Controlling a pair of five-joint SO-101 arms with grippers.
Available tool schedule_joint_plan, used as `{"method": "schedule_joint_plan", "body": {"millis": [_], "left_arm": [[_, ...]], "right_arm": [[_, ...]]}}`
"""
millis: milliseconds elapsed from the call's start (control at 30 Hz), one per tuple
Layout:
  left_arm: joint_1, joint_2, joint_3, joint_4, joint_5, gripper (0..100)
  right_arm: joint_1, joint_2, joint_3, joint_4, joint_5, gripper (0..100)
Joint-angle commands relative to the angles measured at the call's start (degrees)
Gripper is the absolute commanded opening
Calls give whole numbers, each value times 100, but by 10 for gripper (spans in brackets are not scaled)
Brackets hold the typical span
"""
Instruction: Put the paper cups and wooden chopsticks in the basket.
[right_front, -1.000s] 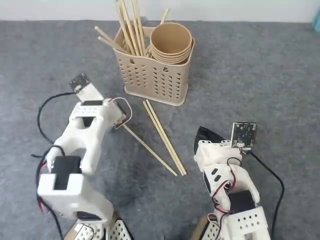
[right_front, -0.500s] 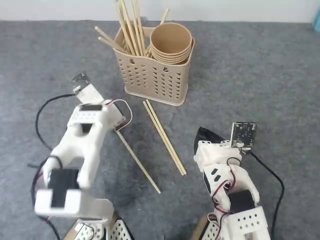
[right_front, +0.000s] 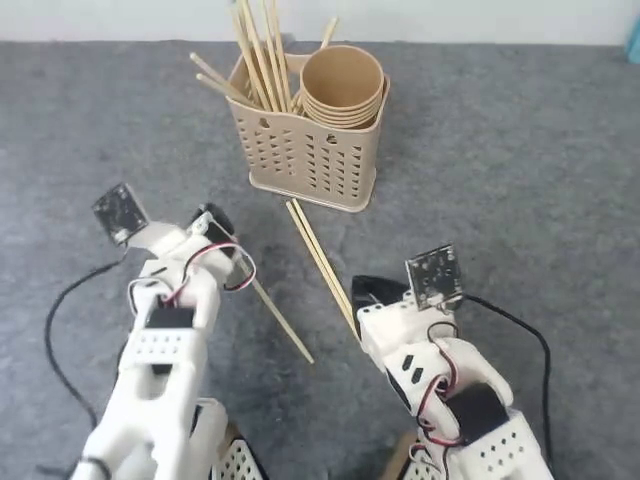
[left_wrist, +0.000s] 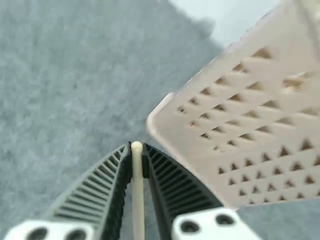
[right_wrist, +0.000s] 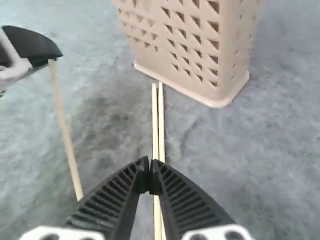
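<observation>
We are seeing 1 chopstick (left_wrist: 136, 172) clamped in the left gripper (left_wrist: 135, 148) beside the basket (left_wrist: 240, 115); 2 chopsticks (right_wrist: 156, 115) are lying at the basket's foot under the closed right gripper (right_wrist: 150, 167); paper cups (right_front: 342, 85) are sitting inside the basket.

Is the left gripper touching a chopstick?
Touching. The left wrist view shows the left gripper closed on a chopstick, with no gap on either side.

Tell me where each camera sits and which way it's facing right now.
High view: above the table, looking down on basket, left arm, right arm.
Left wrist view: on left arm, facing basket wall; left hand grips a chopstick.
Right wrist view: on right arm, facing chopstick pair and basket; right hand shows.
Shared: the basket.
</observation>
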Motion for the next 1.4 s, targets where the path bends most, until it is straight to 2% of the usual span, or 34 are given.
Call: {"method": "schedule_joint_plan", "body": {"millis": [0, 233, 367, 433, 600, 767, 1267, 1367], "left_arm": [[-18, -686, 145, -220, -44, 12], [-44, -686, 145, -220, -35, 12], [-88, -686, 127, -220, -26, 12], [-369, -686, 84, -237, -9, 12], [-677, -677, -48, -229, -9, 12], [-668, -677, -66, -237, -9, 12], [-668, -677, -48, -229, -9, 12], [-668, -677, -40, -220, -9, 12]], "right_arm": [[-101, 1015, -607, -585, 114, 12], [-374, 4312, -2268, -1446, 149, 20], [-435, 6510, -3147, -2079, 105, 138], [-418, 7538, -3534, -2378, 97, 180], [-382, 9429, -4316, -3152, 105, 114], [-374, 9587, -4536, -3196, 105, 55], [-286, 9710, -4580, -3257, 141, 58], [-277, 10018, -4862, -3160, 114, 84]]}}
